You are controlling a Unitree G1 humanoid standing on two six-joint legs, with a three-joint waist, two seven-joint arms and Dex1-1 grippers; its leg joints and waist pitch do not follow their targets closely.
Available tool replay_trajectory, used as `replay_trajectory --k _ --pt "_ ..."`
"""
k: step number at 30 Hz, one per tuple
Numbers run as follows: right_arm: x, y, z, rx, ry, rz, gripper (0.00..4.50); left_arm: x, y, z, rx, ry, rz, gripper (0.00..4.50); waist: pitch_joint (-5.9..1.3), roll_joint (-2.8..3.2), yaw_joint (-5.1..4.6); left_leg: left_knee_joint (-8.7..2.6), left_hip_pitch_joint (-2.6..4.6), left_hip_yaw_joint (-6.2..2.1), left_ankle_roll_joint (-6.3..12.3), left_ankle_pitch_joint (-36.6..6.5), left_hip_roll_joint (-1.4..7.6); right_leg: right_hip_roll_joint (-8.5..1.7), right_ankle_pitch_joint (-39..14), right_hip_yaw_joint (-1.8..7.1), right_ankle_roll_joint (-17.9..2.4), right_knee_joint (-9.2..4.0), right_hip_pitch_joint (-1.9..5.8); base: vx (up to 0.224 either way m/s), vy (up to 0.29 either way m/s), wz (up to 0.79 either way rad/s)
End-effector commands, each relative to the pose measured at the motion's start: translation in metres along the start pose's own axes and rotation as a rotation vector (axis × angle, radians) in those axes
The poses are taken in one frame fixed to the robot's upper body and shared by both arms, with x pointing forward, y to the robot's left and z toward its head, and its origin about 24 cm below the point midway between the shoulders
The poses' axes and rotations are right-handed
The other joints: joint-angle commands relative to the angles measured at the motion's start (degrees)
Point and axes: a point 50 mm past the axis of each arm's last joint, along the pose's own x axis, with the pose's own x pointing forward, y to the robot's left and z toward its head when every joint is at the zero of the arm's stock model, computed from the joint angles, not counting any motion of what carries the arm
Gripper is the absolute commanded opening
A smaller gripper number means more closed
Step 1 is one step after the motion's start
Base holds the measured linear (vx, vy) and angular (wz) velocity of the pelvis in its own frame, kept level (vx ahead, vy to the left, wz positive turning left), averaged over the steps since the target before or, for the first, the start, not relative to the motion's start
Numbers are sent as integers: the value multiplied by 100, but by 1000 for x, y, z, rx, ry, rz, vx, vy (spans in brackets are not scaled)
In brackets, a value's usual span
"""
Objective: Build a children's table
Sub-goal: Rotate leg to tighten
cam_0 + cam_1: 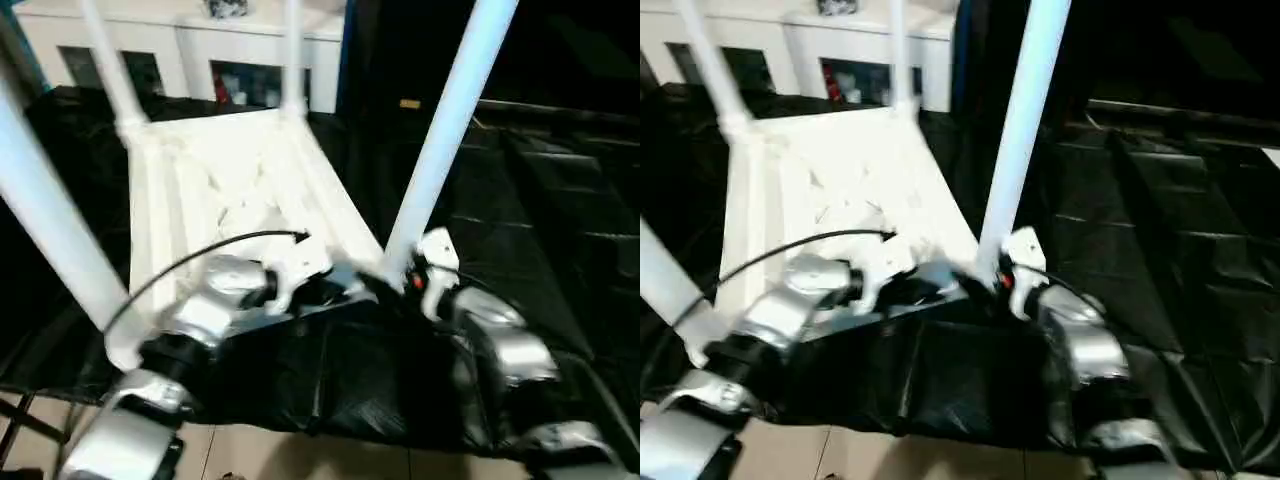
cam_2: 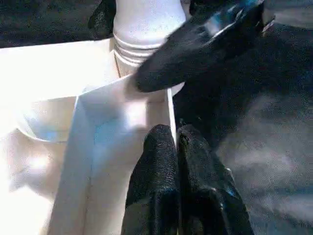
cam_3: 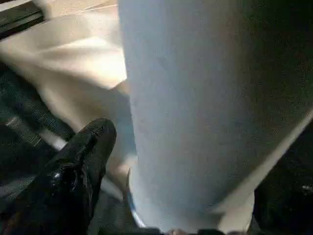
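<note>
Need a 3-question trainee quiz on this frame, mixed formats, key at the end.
1. True or false: the white plastic rectangular table top lies with its ribbed underside up.
2. How many long white tube legs stand in its corner sockets?
3. The left gripper jaws are: A) spread wide B) together beside the top's near rim C) around a leg.

Key: 1 true. 2 four. 3 B.

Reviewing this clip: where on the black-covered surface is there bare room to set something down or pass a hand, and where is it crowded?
Bare black sheet lies to the right of the near right leg, and in a strip in front of the tabletop, between the forearms. It is crowded at the near right corner, where the left gripper and the right gripper meet at the leg's base.
</note>
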Motion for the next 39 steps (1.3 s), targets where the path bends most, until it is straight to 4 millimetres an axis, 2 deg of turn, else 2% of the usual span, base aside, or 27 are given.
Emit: replay_trajectory --k 1,2,3,5,7,11,18,22,25,26,27,28,30,32,34,35,36,38,39 --pt "2 11 0 -22 21 129 400 10 -13 0 41 21 -126 0 -283 19 10 -325 10 35 521 -1052 123 -259 -461 221 -1477 -335 324 0 0 0" --pt "-8 11 0 -52 48 219 400 2 -12 -2 50 33 -156 0 -279 11 20 -331 15 39 445 -1177 127 -262 -657 227 -1435 -353 316 0 0 0" --pt "-8 11 0 -53 49 221 400 2 -12 -2 51 33 -157 0 -281 12 40 -331 25 35 428 -1227 127 -258 -731 221 -1419 -359 321 0 0 0" --pt "-14 11 1 -68 66 278 368 -4 -11 -4 57 41 -182 0 -270 20 111 -337 35 51 367 -1290 149 -254 -810 231 -1383 -356 298 0 0 0" --pt "-17 11 4 -61 73 320 363 -8 -10 -4 66 44 -206 0 -278 -3 128 -334 33 49 351 -1244 147 -249 -746 227 -1408 -339 308 0 0 0" --pt "-21 14 3 -67 102 377 322 -12 -11 -4 70 40 -237 0 -299 -1 172 -306 23 56 397 -961 145 -250 -358 223 -1474 -284 314 0 0 0" --pt "-21 19 1 -48 112 423 275 -14 -11 -4 56 31 -260 0 -297 13 220 -311 17 52 345 -982 140 -260 -468 218 -1445 -292 319 0 0 0" --pt "-21 21 0 -27 104 426 270 -14 -12 -4 45 27 -265 0 -301 12 225 -308 22 54 316 -986 136 -256 -474 223 -1424 -294 321 0 0 0" --pt "-15 24 -4 36 66 344 268 -10 -12 -5 12 22 -240 0 -301 7 230 -309 14 51 324 -900 135 -251 -370 220 -1432 -280 323 0 0 0" --pt "-8 22 -5 57 46 235 268 -6 -10 -4 -15 19 -195 0 -291 15 217 -322 15 48 283 -985 136 -263 -500 222 -1411 -299 313 0 0 0" --pt "-7 22 -6 58 45 229 268 -5 -10 -4 -16 18 -193 0 -281 -1 198 -329 9 47 245 -1053 129 -264 -637 223 -1382 -313 306 0 0 0" --pt "-4 21 -6 64 41 179 267 -3 -9 -3 -25 15 -175 0 -258 14 184 -360 27 28 143 -1313 127 -278 -1120 223 -1284 -366 287 -55 -7 -3" --pt "3 19 -8 78 29 95 267 2 -8 -2 -43 11 -135 0 -215 9 114 -396 44 4 -18 -1824 111 -296 -2182 220 -979 -481 247 0 0 0" --pt "22 19 -11 123 15 -76 267 19 -6 4 -90 -7 -47 0 -224 4 52 -406 33 -30 -118 -1881 103 -306 -2491 219 -836 -505 243 0 0 0" --pt "32 21 -10 156 8 -155 267 30 -7 8 -112 -14 -9 0 -219 -1 -14 -427 -10 -59 -166 -1881 88 -298 -2656 195 -715 -518 261 -27 6 -6" --pt "42 24 -8 188 -1 -208 266 40 -10 12 -127 -24 12 0 -225 -5 -76 -421 4 -59 -146 -1907 85 -290 -2625 200 -695 -533 235 0 0 0" --pt "42 24 -8 189 -1 -209 266 40 -10 12 -127 -25 12 0 -226 -6 -91 -415 6 -56 -129 -1914 81 -285 -2606 200 -702 -537 231 0 0 0" --pt "54 29 -3 210 -9 -262 266 54 -16 21 -135 -48 15 0 -235 0 -109 -409 8 -44 -69 -1858 84 -278 -2394 211 -769 -538 223 0 0 0" --pt "55 29 -2 210 -10 -264 266 55 -16 22 -135 -49 15 0 -238 -16 -113 -406 8 -39 -52 -1833 86 -271 -2319 212 -789 -535 223 0 0 0"
